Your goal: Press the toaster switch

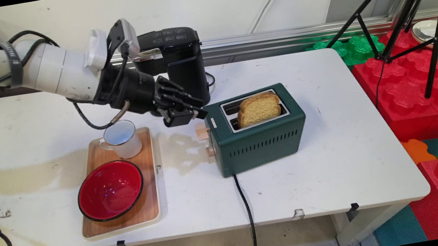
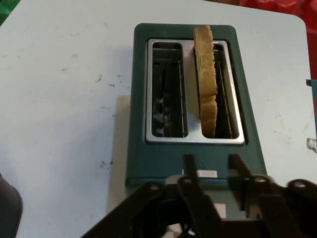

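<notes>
Hovering at the lever end of the green toaster, my gripper held nothing; its two fingers were shut, tips just above the toaster's near top edge in the hand view. Whether they touched the casing I could not tell. A slice of toast stood upright in one slot, well proud of the rim; in the hand view it sat at about twelve o'clock from my fingertips, and the slot at eleven o'clock was bare. On the main view, the toaster's two pale knobs lay at about six o'clock from my fingertips, just below them on the end face.

I judged the step in hand to concern this end of the toaster, whether the knobs or the bread. For the knob, I needed to drop straight down, keep one fingertip square over it, and press without shoving the body sideways. For the bread, I needed to travel on toward twelve o'clock, open to straddle the slice across its thin faces, and close gently, since crust crumbles.

Behind my wrist stood the black coffee machine. At about eight o'clock from me sat the wooden tray bearing a white enamel mug and a red bowl, well clear.
</notes>
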Robot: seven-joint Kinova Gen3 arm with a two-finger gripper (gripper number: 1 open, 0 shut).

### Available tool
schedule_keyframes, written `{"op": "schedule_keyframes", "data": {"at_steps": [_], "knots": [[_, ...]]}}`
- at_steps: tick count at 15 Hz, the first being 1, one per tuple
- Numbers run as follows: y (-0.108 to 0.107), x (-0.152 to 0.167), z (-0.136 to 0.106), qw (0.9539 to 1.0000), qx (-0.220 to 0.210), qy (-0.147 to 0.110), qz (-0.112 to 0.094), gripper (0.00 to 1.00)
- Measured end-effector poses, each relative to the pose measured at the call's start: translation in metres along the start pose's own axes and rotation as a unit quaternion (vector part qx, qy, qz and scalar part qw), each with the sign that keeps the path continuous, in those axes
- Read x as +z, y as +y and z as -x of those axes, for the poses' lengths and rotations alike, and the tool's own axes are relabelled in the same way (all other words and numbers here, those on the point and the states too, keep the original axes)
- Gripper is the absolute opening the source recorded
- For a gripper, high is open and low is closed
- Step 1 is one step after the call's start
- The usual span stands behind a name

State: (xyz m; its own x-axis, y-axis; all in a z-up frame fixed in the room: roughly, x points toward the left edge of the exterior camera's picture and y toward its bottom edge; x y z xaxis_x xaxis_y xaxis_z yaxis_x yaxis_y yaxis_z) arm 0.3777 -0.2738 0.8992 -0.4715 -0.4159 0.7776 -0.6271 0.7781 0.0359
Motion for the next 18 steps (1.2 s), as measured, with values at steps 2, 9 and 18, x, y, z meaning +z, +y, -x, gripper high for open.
{"op": "schedule_keyframes", "data": {"at_steps": [2, 9, 18], "knots": [[0.001, -0.002, 0.002, 1.0000, -0.001, -0.002, -0.002, 0.00], [0.002, -0.004, 0.010, 0.9998, -0.008, -0.016, -0.007, 0.00], [-0.002, 0.007, 0.014, 0.9993, -0.019, -0.031, -0.007, 0.00]]}}
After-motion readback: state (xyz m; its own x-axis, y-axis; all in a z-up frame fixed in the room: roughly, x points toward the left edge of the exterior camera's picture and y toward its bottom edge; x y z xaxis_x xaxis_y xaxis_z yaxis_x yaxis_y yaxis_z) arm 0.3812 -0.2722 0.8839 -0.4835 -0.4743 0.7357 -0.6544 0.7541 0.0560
